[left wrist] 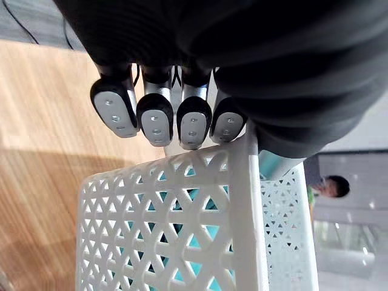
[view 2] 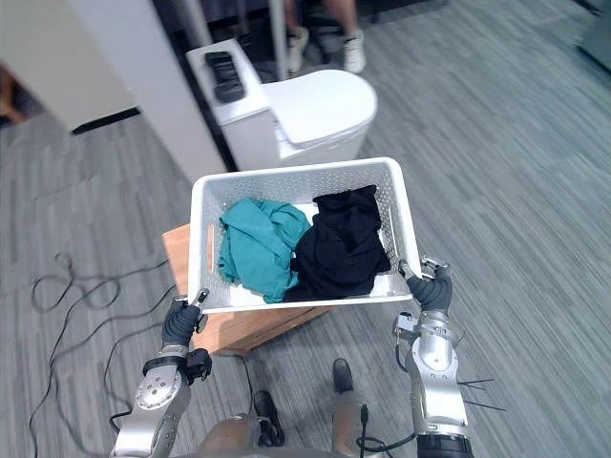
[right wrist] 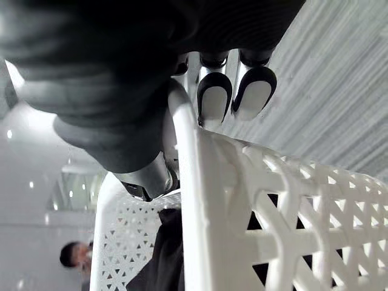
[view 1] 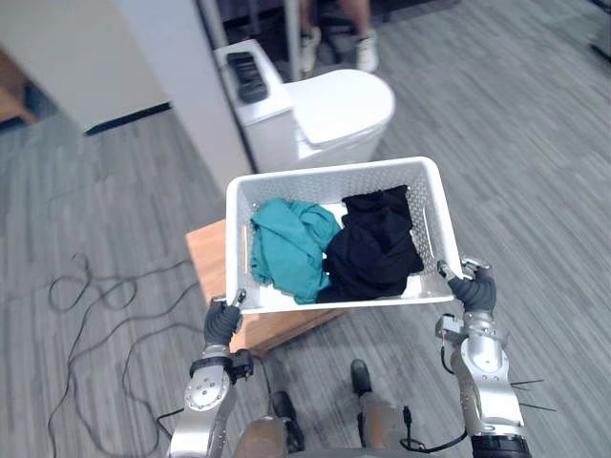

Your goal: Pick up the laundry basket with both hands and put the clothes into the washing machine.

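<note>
Left hand (view 1: 221,322), right hand (view 1: 474,289): fingers curled tight on rim at near corners of laundry basket (view 1: 334,170); wide grip likely for level carry. Basket over wooden stand (view 1: 212,256), clothes (view 1: 377,246) inside; washing machine (view 1: 329,114) ahead, lid down.

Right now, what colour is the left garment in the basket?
Teal garment; left eye view shows it best.

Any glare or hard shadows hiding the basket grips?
Left eye view: even light, mild sheen on the washing machine lid, none on the basket; the black garment reads as one dark mass. Left wrist view: left hand well lit where it curls on the rim; a shadow band crosses the wooden table. Right wrist view: right hand dark against a bright background, rim readable.
</note>
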Robot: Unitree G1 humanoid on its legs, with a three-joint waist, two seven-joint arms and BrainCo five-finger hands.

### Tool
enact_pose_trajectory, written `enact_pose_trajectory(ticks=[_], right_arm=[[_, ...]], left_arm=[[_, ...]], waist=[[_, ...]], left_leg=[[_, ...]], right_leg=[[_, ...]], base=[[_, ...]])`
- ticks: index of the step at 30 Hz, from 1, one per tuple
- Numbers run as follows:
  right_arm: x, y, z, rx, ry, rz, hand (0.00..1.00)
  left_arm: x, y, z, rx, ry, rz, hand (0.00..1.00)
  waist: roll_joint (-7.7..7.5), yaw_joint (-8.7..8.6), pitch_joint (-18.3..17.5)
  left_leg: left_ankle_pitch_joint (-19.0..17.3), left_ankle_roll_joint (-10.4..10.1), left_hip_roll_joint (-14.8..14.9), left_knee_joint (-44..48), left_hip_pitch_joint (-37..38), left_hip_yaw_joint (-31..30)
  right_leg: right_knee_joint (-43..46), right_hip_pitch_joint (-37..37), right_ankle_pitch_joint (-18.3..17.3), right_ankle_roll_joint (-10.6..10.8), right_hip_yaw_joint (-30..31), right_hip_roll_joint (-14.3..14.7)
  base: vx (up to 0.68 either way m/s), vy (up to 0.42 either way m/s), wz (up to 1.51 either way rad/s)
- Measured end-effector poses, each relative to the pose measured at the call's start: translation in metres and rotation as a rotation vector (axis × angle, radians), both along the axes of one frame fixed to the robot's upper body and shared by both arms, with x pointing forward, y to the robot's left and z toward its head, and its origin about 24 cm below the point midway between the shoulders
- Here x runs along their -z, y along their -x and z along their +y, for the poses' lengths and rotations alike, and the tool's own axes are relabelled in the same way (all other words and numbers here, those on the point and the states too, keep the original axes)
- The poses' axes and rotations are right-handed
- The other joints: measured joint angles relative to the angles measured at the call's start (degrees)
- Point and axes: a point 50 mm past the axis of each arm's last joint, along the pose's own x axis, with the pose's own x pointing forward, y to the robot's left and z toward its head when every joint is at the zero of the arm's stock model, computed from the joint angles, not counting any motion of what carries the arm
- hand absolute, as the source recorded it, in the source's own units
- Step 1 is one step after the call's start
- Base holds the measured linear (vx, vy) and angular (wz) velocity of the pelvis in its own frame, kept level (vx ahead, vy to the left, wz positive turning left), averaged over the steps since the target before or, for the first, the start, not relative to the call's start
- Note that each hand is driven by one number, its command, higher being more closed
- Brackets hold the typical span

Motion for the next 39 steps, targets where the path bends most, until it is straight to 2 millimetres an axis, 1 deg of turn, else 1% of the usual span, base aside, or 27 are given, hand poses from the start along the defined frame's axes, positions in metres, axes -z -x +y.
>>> enact_pose_trajectory(ticks=[2, 3, 4, 7, 8, 10, 11, 12, 14, 16, 18, 19, 20, 22, 24, 25, 26, 28, 30, 32, 33, 34, 35, 36, 37, 38, 39], right_arm=[[0.008, 0.001, 0.001, 0.004, -0.018, 0.033, 1.0], [0.01, 0.001, 0.001, 0.004, -0.019, 0.039, 1.0], [0.012, 0.001, 0.001, 0.004, -0.02, 0.048, 1.0], [0.013, 0.001, -0.002, 0.002, -0.018, 0.05, 1.0], [0.014, -0.001, -0.002, -0.001, -0.03, 0.053, 1.0], [0.018, -0.001, -0.004, -0.004, -0.037, 0.07, 1.0], [0.017, -0.003, -0.007, -0.012, -0.012, 0.077, 1.0], [0.016, -0.003, -0.008, -0.016, -0.001, 0.078, 1.0], [0.015, -0.003, -0.011, -0.025, 0.026, 0.086, 1.0], [0.014, -0.004, -0.012, -0.036, 0.042, 0.085, 1.0], [0.013, -0.004, -0.013, -0.047, 0.055, 0.087, 1.0], [0.013, -0.002, -0.012, -0.057, 0.063, 0.091, 1.0], [0.016, 0.003, -0.01, -0.056, 0.055, 0.099, 1.0], [0.018, 0.009, -0.01, -0.043, 0.043, 0.104, 1.0], [0.023, 0.014, -0.01, -0.036, 0.044, 0.128, 1.0], [0.026, 0.018, -0.01, -0.028, 0.043, 0.143, 1.0], [0.03, 0.021, -0.009, -0.018, 0.033, 0.159, 1.0], [0.041, 0.025, -0.008, -0.011, 0.013, 0.205, 1.0], [0.041, 0.021, -0.005, -0.023, 0.005, 0.201, 1.0], [0.037, 0.015, -0.004, -0.04, 0.008, 0.181, 1.0], [0.035, 0.01, -0.004, -0.058, 0.017, 0.173, 1.0], [0.036, 0.01, -0.004, -0.06, 0.019, 0.178, 1.0], [0.037, 0.011, -0.005, -0.061, 0.024, 0.184, 1.0], [0.038, 0.012, -0.005, -0.061, 0.025, 0.188, 1.0], [0.041, 0.017, -0.007, -0.059, 0.032, 0.206, 1.0], [0.04, 0.016, -0.014, -0.055, 0.059, 0.215, 1.0], [0.038, 0.014, -0.015, -0.055, 0.063, 0.211, 1.0]], left_arm=[[0.001, 0.001, 0.002, -0.007, -0.007, 0.005, 1.0], [0.001, 0.001, 0.002, -0.01, -0.008, 0.006, 1.0], [0.001, 0.001, 0.002, -0.013, -0.007, 0.008, 1.0], [0.002, 0.001, -0.001, -0.016, 0.008, 0.009, 1.0], [0.002, 0.001, -0.002, -0.017, 0.013, 0.008, 1.0], [0.006, 0.003, -0.005, -0.013, 0.017, 0.027, 1.0], [0.012, 0.005, -0.008, -0.012, 0.03, 0.051, 1.0], [0.014, 0.007, -0.009, -0.011, 0.034, 0.061, 1.0], [0.019, 0.011, -0.012, -0.006, 0.041, 0.085, 1.0], [0.021, 0.014, -0.012, -0.006, 0.043, 0.094, 1.0], [0.021, 0.015, -0.013, -0.006, 0.049, 0.097, 1.0], [0.022, 0.016, -0.011, -0.014, 0.047, 0.102, 1.0], [0.023, 0.018, -0.009, -0.02, 0.044, 0.107, 1.0], [0.021, 0.018, -0.01, -0.016, 0.044, 0.102, 1.0], [0.024, 0.02, -0.01, -0.011, 0.04, 0.123, 1.0], [0.027, 0.022, -0.009, -0.006, 0.035, 0.144, 1.0], [0.028, 0.024, -0.009, 0.002, 0.026, 0.155, 1.0], [0.03, 0.027, -0.005, 0.009, 0.0, 0.176, 1.0], [0.026, 0.025, -0.001, 0.006, -0.023, 0.158, 1.0], [0.024, 0.025, 0.0, -0.001, -0.025, 0.15, 1.0], [0.024, 0.024, 0.001, -0.003, -0.026, 0.147, 1.0], [0.023, 0.023, 0.001, -0.002, -0.027, 0.145, 1.0], [0.023, 0.023, 0.001, -0.002, -0.027, 0.146, 1.0], [0.024, 0.024, 0.001, -0.001, -0.027, 0.148, 1.0], [0.026, 0.024, -0.001, 0.004, -0.03, 0.157, 1.0], [0.03, 0.02, -0.008, 0.001, -0.008, 0.169, 1.0], [0.029, 0.017, -0.009, -0.004, -0.002, 0.158, 1.0]], waist=[[-0.25, -0.1, -0.28], [-0.26, -0.12, -0.41], [-0.23, -0.15, -1.1], [0.27, -0.28, -2.83], [0.59, -0.23, -2.99], [0.81, 0.18, -2.98], [1.09, 1.4, -2.88], [1.15, 1.78, -2.84], [1.24, 2.4, -2.59], [1.53, 3.57, -1.91], [2.31, 4.89, -1.73], [2.91, 5.77, -1.63], [2.7, 7.04, -2.0], [2.46, 6.53, -2.1], [1.45, 6.37, -2.02], [0.71, 5.79, -1.85], [0.11, 4.7, -1.54], [0.01, 4.13, -1.31], [0.85, 4.13, -1.35], [1.59, 4.21, -1.11], [2.73, 3.82, -0.82], [2.7, 3.53, -0.91], [2.06, 2.97, -1.05], [1.52, 2.66, -1.25], [1.07, 1.31, -1.6], [5.18, 2.03, -2.26], [5.51, 2.21, -2.35]], left_leg=[[-0.89, -1.39, 1.92, 0.59, 3.93, 8.4], [-1.24, -1.93, 2.08, 1.13, 4.76, 10.19], [-1.45, -2.25, 2.42, 1.44, 5.6, 12.08], [-2.46, -3.71, 3.41, 2.95, 8.03, 13.83], [-3.54, -2.68, 6.53, 9.16, 7.56, 13.87], [-5.09, 6.7, 12.86, 26.96, 2.2, 4.75], [-7.3, 3.71, 10.63, 32.09, -1.65, -7.05], [-8.3, 2.09, 8.62, 32.86, -3.48, -11.99], [-9.57, 1.12, 2.16, 30.48, -10.77, -24.04], [-9.11, 0.34, -1.31, 25.62, -15.64, -27.93], [-6.5, -3.18, -2.58, 15.66, -18.76, -29.61], [-1.51, -3.57, -2.5, 11.09, -19.05, -29.45], [0.69, -1.41, -3.23, 9.86, -18.21, -29.36], [0.04, 1.27, -3.82, 11.97, -18.4, -29.36], [-1.48, 4.39, -4.61, 11.91, -15.42, -28.07], [-3.13, 5.85, -6.36, 12.78, -13.22, -27.94], [-4.27, 6.79, -7.83, 13.15, -10.75, -28.05], [-7.13, 8.29, -9.14, 12.61, -4.53, -28.01], [-8.55, 7.59, -8.41, 8.39, 0.31, -28.5], [-9.24, 6.79, -7.22, 6.41, 2.08, -28.51], [-9.44, 5.76, -5.23, 2.71, 5.41, -28.46], [-9.17, 4.89, -4.97, 1.29, 6.93, -28.47], [-9.39, 2.83, -4.99, -0.53, 10.16, -28.71], [-9.96, 1.77, -5.26, -1.03, 12.03, -29.07], [-11.56, -0.71, -5.55, -1.14, 15.59, -30.95], [-11.97, -1.63, -2.22, 0.95, 16.54, -31.82], [-10.65, -3.73, -1.26, 4.79, 14.86, -32.12]], right_leg=[[5.26, -0.35, -2.08, -3.91, -19.49, -3.72], [6.11, -0.08, -2.02, -4.32, -22.82, -4.29], [6.6, 0.29, -1.59, -4.35, -25.48, -4.58], [6.6, -2.23, 2.15, -0.78, -18.99, -1.67], [8.61, -3.59, 0.7, -0.81, -15.71, -0.4], [10.9, -3.41, -1.41, -1.89, -10.86, 2.46], [11.37, -2.51, -2.37, -2.13, -7.12, 4.16], [11.24, -1.98, -2.61, -2.24, -5.6, 4.69], [10.18, 1.31, -3.79, -2.51, -1.47, 5.84], [7.76, 4.28, -3.9, -2.54, 0.48, 5.99], [3.7, 7.01, -3.89, -2.5, 1.37, 6.4], [0.93, 9.03, -3.94, -1.77, 3.04, 7.2], [-1.05, 10.68, -4.09, 0.26, 4.6, 7.25], [1.72, 9.84, -5.44, 2.68, 4.54, 6.02], [18.19, 4.84, -12.72, 7.15, 4.49, 3.19], [36.44, -1.01, -15.3, 9.7, 5.24, -0.27], [48.04, -4.42, -13.96, 10.82, 5.7, -3.4], [62.19, -8.96, -15.3, 7.72, 5.13, -6.85], [58.31, -13.4, -17.56, 4.58, 0.96, -7.76], [52.17, -16.14, -17.73, 4.11, -0.69, -6.59], [35.71, -17.43, -14.44, 5.31, -0.23, -2.54], [27.19, -17.16, -11.0, 6.07, 0.38, -1.16], [12.8, -16.48, -3.45, 6.07, 2.26, 0.16], [8.33, -16.06, -0.2, 5.49, 3.46, 0.52], [5.98, -14.8, 8.12, 3.6, 5.21, 0.54], [12.2, -16.29, 9.83, 1.87, 4.37, 3.17], [17.09, -17.83, 7.48, 1.06, 4.39, 3.15]], base=[[0.04, -0.006, -1.86], [0.07, -0.059, -1.65], [0.13, -0.149, -1.71], [0.16, -0.172, -1.64], [0.16, -0.11, -1.63], [0.19, -0.074, -1.64], [0.19, -0.042, -1.58], [0.19, 0.004, -1.6], [0.19, 0.023, -1.2], [0.19, 0.061, -1.03], [0.24, 0.116, -1.0], [0.38, 0.149, -0.98], [0.33, 0.124, -0.81], [0.32, 0.174, -0.25], [0.38, 0.195, -0.12], [0.32, 0.124, 0.13], [0.43, 0.135, 0.31], [0.51, 0.085, 0.18], [0.65, 0.009, 0.01], [0.5, -0.038, -0.11], [0.58, -0.078, -0.06], [0.76, -0.128, 0.09], [0.56, -0.118, 0.18], [0.76, -0.19, 0.39], [0.94, -0.224, 0.16], [0.79, -0.186, 0.1], [0.72, -0.167, -0.1]])
